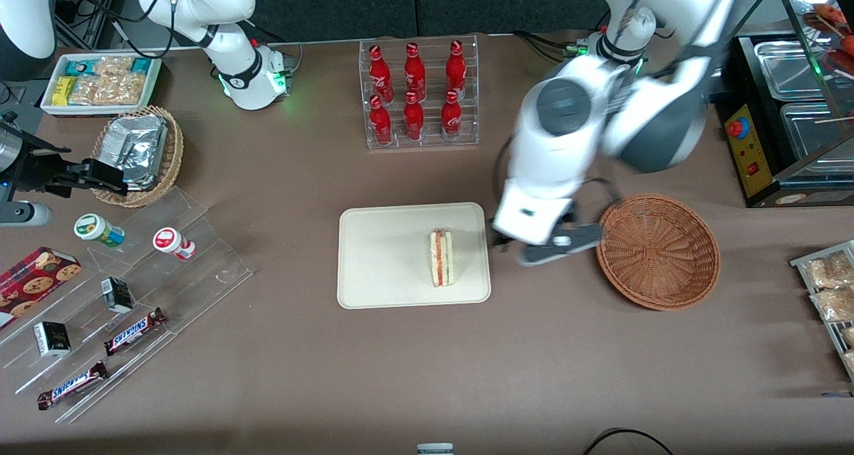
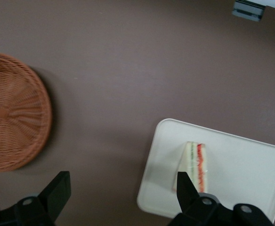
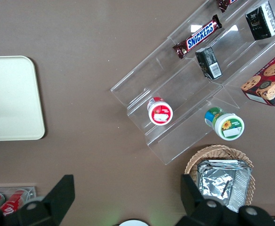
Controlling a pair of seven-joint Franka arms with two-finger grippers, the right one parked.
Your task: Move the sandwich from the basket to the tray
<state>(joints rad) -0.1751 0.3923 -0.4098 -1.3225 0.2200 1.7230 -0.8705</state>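
One sandwich lies on one tray; gripper jaws spread above table, one basket beside.

1. The sandwich, a pale bread wedge with red and green filling seen at its edge, is set on the tray, toward the tray's basket-side end.
2. The tray, cream, rectangular with rounded corners and a low rim, is laid flat on the bench.
3. The basket, round, shallow, reddish-brown wicker, is seen empty, near the tray, toward the working arm's end.
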